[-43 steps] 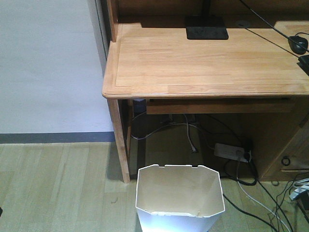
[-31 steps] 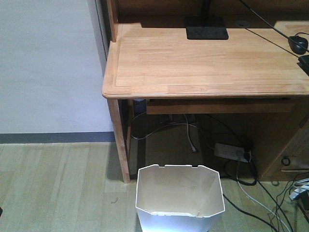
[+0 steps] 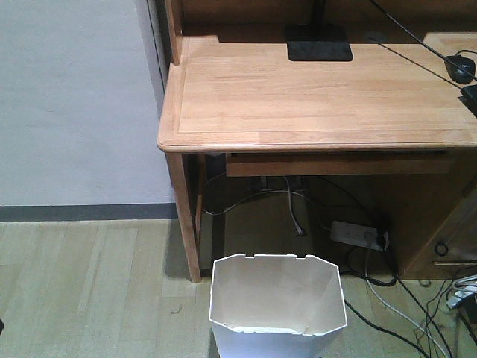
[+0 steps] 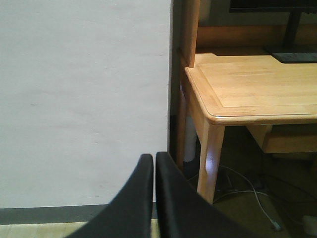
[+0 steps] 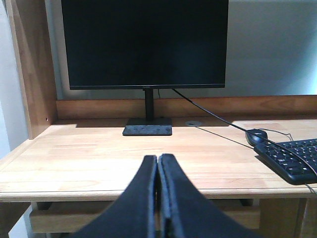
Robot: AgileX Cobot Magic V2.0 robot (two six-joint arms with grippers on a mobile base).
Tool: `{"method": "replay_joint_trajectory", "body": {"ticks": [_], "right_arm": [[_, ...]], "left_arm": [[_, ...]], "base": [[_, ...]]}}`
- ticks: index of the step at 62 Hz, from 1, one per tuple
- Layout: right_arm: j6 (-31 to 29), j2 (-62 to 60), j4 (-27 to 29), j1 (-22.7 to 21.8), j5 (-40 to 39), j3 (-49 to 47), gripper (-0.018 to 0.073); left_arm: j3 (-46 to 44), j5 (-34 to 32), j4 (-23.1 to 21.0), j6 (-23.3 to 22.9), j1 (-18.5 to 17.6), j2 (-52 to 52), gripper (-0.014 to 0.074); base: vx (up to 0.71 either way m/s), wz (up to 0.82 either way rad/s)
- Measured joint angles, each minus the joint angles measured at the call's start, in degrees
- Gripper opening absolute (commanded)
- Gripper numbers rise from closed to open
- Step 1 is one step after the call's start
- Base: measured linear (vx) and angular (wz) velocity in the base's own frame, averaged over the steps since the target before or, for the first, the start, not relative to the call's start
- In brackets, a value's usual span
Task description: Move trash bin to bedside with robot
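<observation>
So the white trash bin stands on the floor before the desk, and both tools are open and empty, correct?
Not quite. The trash bin does stand on the floor before the desk, but the left tool and right tool are shut, empty; the wrist views show it.

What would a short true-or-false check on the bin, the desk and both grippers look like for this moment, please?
1. The trash bin stands on the floor in front of the desk. True.
2. Crumpled paper fills the bin. False: nothing shows inside it.
3. The left gripper is shut with nothing in it. True.
4. The right gripper is clamped on the bin's rim. False: it is shut on nothing and points over the desk towards the monitor.
5. The desk carries only the monitor. False: a keyboard and a mouse also lie on it.
</observation>
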Motion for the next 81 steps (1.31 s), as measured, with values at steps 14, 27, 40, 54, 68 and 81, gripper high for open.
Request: {"method": "replay_joint_trajectory", "body": {"ticks": [14,27,40,54,68,81], "right_arm": [[0.00,0.00,0.00,0.00,0.00,0.00,-0.0009],[0.00,0.00,0.00,0.00,-0.41,0.00,-0.0009],[-1.08,0.00,0.00,0.00,-5.67,0.00,-0.0009],[-1.24,2.64,0.00,0.00,-4.13,-4.31,-0.0009],[-1.24,12.64,0.00,0.00,5.17,-14.63,-0.0009],[-0.87,20.43,0.10,0.00,16.29,-22.90,-0.0009]], "left_arm": [[0.00,0.00,0.00,0.00,0.00,0.00,-0.0006],[0.00,0.00,0.00,0.00,0.00,0.00,-0.0006],[0.00,0.00,0.00,0.00,0.00,0.00,-0.0006],[0.00,0.00,0.00,0.00,0.00,0.00,-0.0006],[0.00,0.00,0.00,0.00,0.00,0.00,-0.0006],[0.00,0.00,0.00,0.00,0.00,0.00,-0.0006]], "base": [[0.00,0.00],[0.00,0.00],[0.00,0.00],[0.00,0.00],[0.00,0.00],[0.00,0.00]]}}
